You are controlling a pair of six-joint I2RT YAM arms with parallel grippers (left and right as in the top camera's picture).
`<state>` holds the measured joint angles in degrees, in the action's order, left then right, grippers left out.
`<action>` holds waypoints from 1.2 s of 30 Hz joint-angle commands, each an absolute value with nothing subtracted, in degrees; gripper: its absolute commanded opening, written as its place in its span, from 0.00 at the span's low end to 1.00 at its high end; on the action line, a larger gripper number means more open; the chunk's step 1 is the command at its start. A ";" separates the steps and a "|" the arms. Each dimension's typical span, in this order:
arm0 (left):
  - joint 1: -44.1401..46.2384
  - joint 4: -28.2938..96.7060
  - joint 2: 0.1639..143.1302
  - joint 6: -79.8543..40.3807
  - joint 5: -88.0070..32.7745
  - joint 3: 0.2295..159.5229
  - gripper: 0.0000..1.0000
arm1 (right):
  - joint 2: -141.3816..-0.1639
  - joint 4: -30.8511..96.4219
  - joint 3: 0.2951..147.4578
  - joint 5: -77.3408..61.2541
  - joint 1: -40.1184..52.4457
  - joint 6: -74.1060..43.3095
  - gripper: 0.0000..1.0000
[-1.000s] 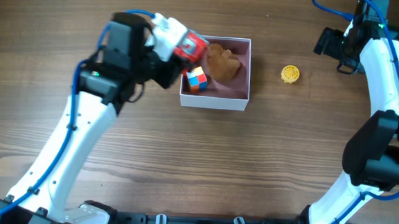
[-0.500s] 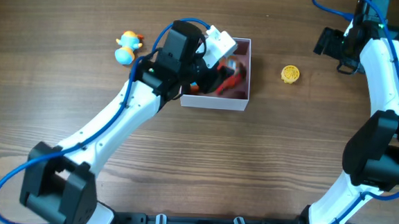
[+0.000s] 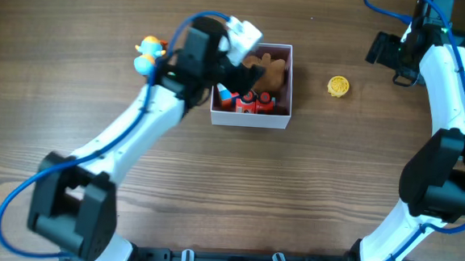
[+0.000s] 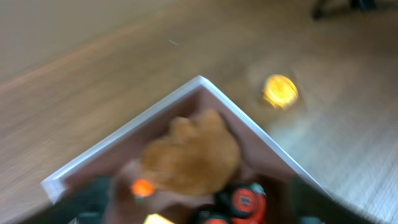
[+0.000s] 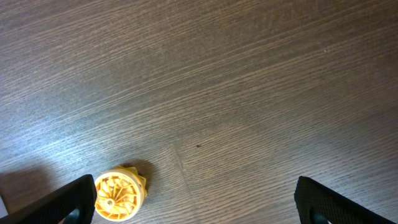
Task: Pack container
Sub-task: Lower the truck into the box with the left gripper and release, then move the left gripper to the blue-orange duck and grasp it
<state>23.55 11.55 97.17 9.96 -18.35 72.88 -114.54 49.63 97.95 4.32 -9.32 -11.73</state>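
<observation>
The container, a square white box with a pink inside, sits at the table's back middle. It holds a brown plush toy and a red and black toy. My left gripper hangs over the box's left side, jaws open, gripping nothing. The blurred left wrist view shows the box rim, the plush and the red toy below the spread gripper. My right gripper stands open at the back right; its wrist view shows the gripper with bare table between the fingers.
A yellow wheel lies on the table right of the box, beside my right gripper's left finger as wheel. An orange and blue duck toy lies left of the box, close to my left arm.
My left gripper carried the red toy from the box's left edge into the box, opened and let it go. The red toy now lies inside. The right arm stayed still.
</observation>
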 commanded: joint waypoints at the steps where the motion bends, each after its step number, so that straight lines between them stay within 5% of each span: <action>1: 16.43 15.88 88.82 2.13 -17.98 73.54 1.00 | -114.91 49.50 97.76 4.49 -9.08 -12.38 1.00; 9: 10.74 46.59 87.18 2.63 -17.91 73.52 1.00 | -114.91 49.47 97.76 4.49 -9.08 -12.38 1.00; 13: 10.72 45.69 86.96 1.96 -16.05 73.52 1.00 | -114.91 49.47 97.76 4.49 -9.08 -12.40 1.00; 17: 9.15 41.47 86.59 -12.53 -4.93 75.29 1.00 | -114.91 49.50 97.76 4.49 -9.08 -12.40 1.00; 36: 0.80 30.52 103.31 -10.63 6.07 81.08 0.99 | -114.91 49.47 97.76 4.49 -9.08 -12.36 1.00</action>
<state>3.03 33.30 100.64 -9.56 4.29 80.53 -114.54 49.60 97.95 4.32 -9.32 -11.73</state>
